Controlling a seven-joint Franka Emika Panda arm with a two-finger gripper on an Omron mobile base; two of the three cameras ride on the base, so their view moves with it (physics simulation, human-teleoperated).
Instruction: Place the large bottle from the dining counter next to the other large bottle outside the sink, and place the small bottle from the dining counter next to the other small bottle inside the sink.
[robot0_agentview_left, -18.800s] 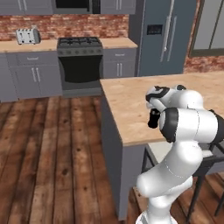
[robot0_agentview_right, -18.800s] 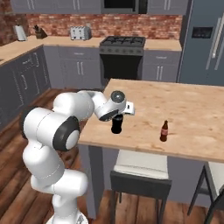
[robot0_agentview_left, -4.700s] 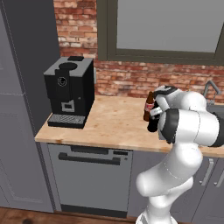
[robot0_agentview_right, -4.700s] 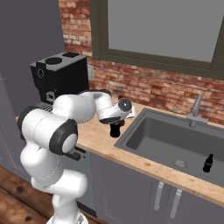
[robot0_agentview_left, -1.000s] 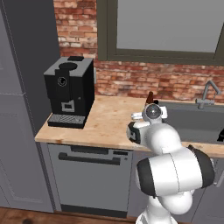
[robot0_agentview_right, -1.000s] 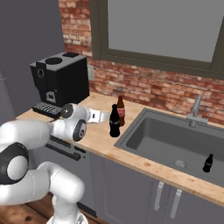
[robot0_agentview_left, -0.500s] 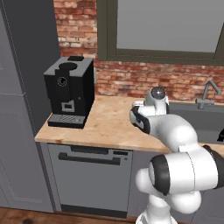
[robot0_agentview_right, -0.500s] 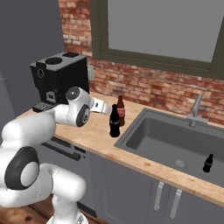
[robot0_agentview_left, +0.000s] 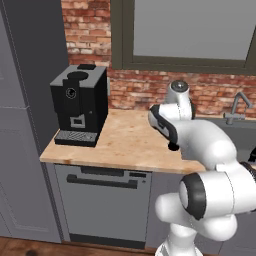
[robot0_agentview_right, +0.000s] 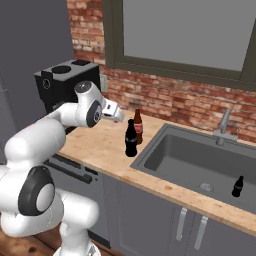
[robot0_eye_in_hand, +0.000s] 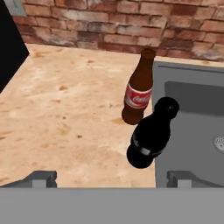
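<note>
While the claw (robot0_agentview_right: 119, 116) hangs spread and empty, the glossy all-black narrow-necked bottle (robot0_agentview_right: 131, 139) stands beside the brown red-labelled cola bottle (robot0_agentview_right: 137, 127) on the tabletop (robot0_agentview_right: 95, 142). Likely slick rigid glass; grip the body, not the neck.

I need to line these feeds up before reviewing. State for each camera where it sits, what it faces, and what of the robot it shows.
Left base view: behind the arm's left, facing the coffee machine and brick wall; the white arm shows.
Right base view: behind its right, over the sink; arm and open gripper show.
Hand view: on the hand, looking down at the large bottle beside the other large bottle; finger tips show.
Right base and hand views share both bottles.
</note>
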